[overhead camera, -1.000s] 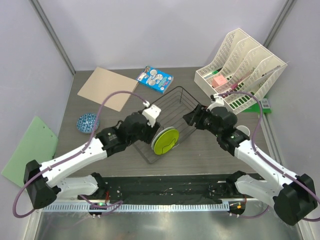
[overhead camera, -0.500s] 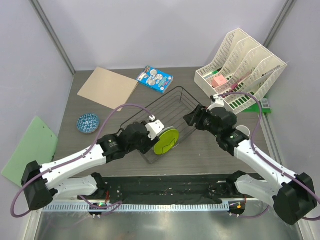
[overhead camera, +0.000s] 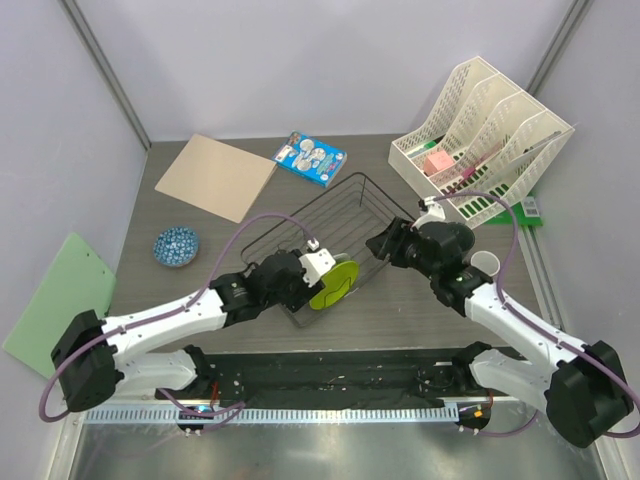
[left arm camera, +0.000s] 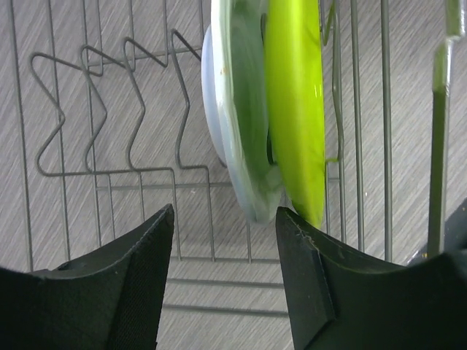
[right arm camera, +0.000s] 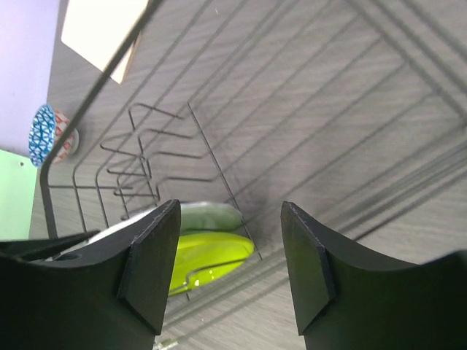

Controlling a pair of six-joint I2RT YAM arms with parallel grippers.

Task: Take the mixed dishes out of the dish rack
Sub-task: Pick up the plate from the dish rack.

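Overhead view: a dark wire dish rack point(overhead camera: 362, 203) sat on the grey table point(overhead camera: 250, 225) between two white arms. A lime-green plate point(overhead camera: 338, 281) stood on edge at the rack's near end. The left gripper point(overhead camera: 322, 277) was at that plate, its fingers hidden under the wrist from this angle. The right gripper point(overhead camera: 381, 243) was at the rack's right rim. A blue speckled bowl point(overhead camera: 175, 246) sat on the table, well apart to the left. Also on the table were a tan board point(overhead camera: 215, 177), a blue snack packet point(overhead camera: 311, 157) and a white file organiser point(overhead camera: 480, 140).

Left wrist view: the left gripper point(left arm camera: 225, 215) had its jaws spread, with nothing pinched. Just beyond the tips, a white plate point(left arm camera: 235, 109) and the lime-green plate point(left arm camera: 295, 109) stood upright, face to face with a narrow gap between them. The rack's point(left arm camera: 109, 173) wire prongs rose to their left.

Right wrist view: the right gripper point(right arm camera: 230, 206) was spread and empty, hovering over the rack's point(right arm camera: 168, 153) wire floor. The lime-green plate point(right arm camera: 211, 261) and the white plate point(right arm camera: 208, 217) showed between the fingers, lower in the rack. The bowl point(right arm camera: 47, 135) and the tan board point(right arm camera: 102, 29) lay beyond the rack.
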